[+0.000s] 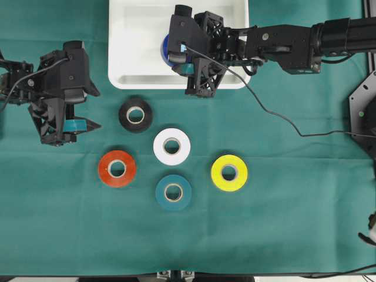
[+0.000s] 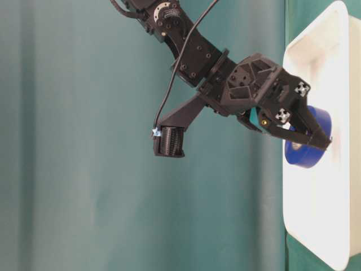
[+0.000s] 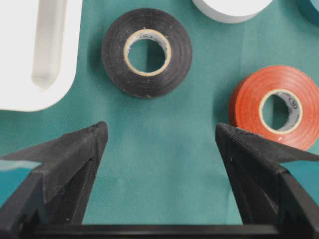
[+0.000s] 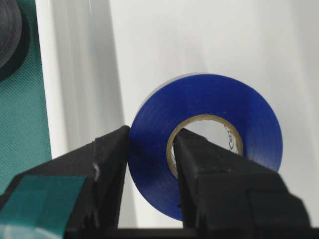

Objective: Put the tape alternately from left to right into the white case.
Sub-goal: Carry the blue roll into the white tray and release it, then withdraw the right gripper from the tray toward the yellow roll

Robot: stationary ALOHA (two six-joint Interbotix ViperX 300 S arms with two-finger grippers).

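right tool (image 2: pixel 316 135) clamps blue roll (image 2: pixel 304 148) over white case (image 2: pixel 316 226).

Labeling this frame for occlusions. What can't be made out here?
- Overhead: blue roll mostly hidden under the right gripper.
- Whether that roll touches the case floor: cannot tell in any view.
- Left wrist: white roll and case cut by the frame edge.
- Table-level: left gripper and the other rolls out of frame.

A green cloth (image 1: pixel 294 223) is spread under a white tray (image 1: pixel 135 59). Black (image 1: pixel 136 114), white (image 1: pixel 171 146), red-orange (image 1: pixel 117 168), teal (image 1: pixel 173 192) and yellow (image 1: pixel 229 173) rolls are seen below the tray; a blue roll (image 4: pixel 219 124) is seen over it.
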